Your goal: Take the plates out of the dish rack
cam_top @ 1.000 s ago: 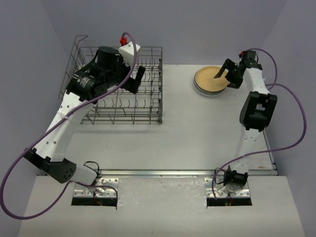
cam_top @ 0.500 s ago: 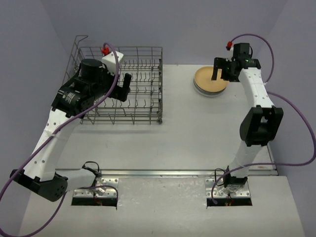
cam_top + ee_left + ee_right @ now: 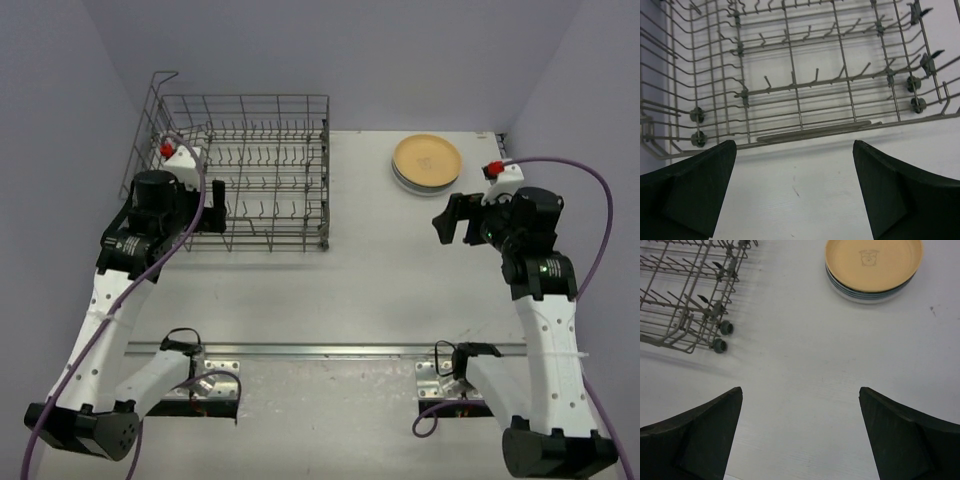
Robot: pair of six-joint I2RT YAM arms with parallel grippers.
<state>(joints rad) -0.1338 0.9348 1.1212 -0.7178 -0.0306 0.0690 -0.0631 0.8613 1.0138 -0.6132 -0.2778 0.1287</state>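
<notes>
A: Start at the left. What does the overhead view give?

B: The dish rack [image 3: 250, 165] stands at the far left of the desk [image 3: 380, 280], with its raised wire handle [image 3: 160, 85] at the far-left corner. The left end effector [image 3: 214, 205] hangs by the rack's near-left part, released, with nothing between its fingers.

A: And that arm's own wrist camera?

B: It has detail the overhead one lacks: rows of upright tines, small grey rollers [image 3: 697, 114] low on the rack's frame, and both dark fingers spread wide, with bare desk between them.

A: Moving right?

B: The plates [image 3: 427, 162] lie in one stack on the desk at the far right, well apart from the rack. From above you see only the tan plate [image 3: 872, 270] on top and a pale rim beneath it.

A: What does the right wrist view add?

B: It shows teal and white edges under the tan one, and a small printed mark [image 3: 867, 257] at its centre. It also catches one corner of the rack, with two rollers.

A: And the right end effector [image 3: 452, 220]?

B: It is near the stack, on its near side and not touching it. The jaws are wide apart and hold nothing.
</notes>
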